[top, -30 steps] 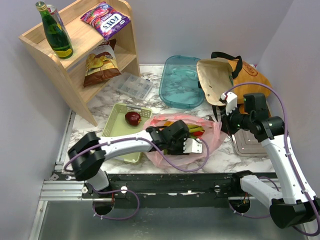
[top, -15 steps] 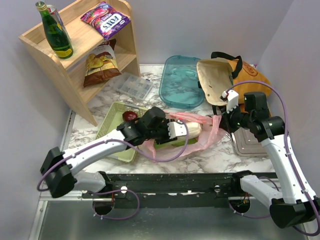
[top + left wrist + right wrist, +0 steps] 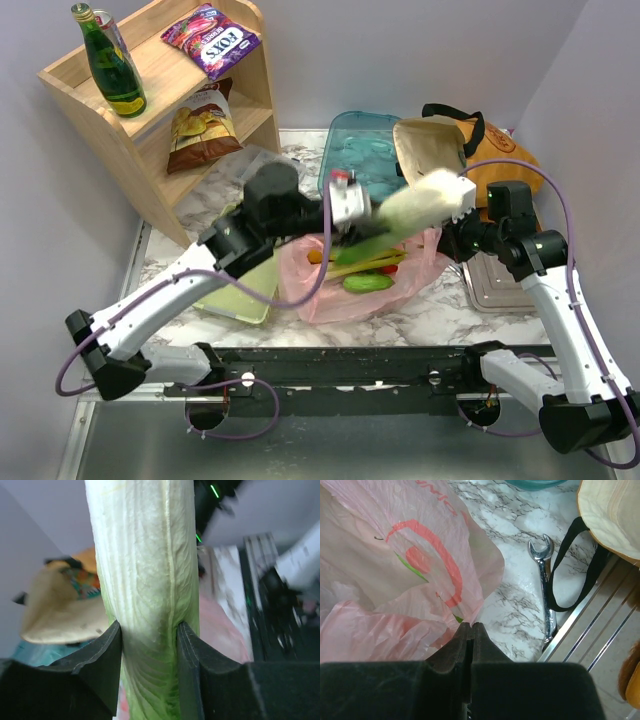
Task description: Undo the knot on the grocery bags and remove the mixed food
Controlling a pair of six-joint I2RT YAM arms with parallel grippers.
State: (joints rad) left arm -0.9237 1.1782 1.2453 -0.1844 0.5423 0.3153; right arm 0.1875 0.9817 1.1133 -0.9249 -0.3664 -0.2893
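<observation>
My left gripper (image 3: 372,222) is shut on a long pale-green leafy vegetable (image 3: 428,204) and holds it in the air above the pink plastic bag (image 3: 350,298). In the left wrist view the vegetable (image 3: 145,555) fills the gap of my left gripper (image 3: 149,630). The bag lies open, and no knot shows. A green piece (image 3: 367,283), an orange piece (image 3: 315,256) and a red piece (image 3: 392,268) lie in it. My right gripper (image 3: 447,238) is shut on the bag's right edge, as the right wrist view (image 3: 471,626) shows. The mustard tote (image 3: 500,150) lies behind it.
A wooden shelf (image 3: 150,120) at the back left holds a green bottle (image 3: 108,60), a FOX'S packet (image 3: 212,38) and a chips packet (image 3: 205,125). A teal tray (image 3: 362,165), a clear box (image 3: 262,170), a green basket (image 3: 240,290) and a metal tray (image 3: 500,285) surround the bag. A wrench (image 3: 545,580) lies by the tote's strap (image 3: 575,565).
My left gripper has lifted the leafy vegetable out of the pink bag, up and toward the back right. My right gripper has kept its hold on the bag's edge.
</observation>
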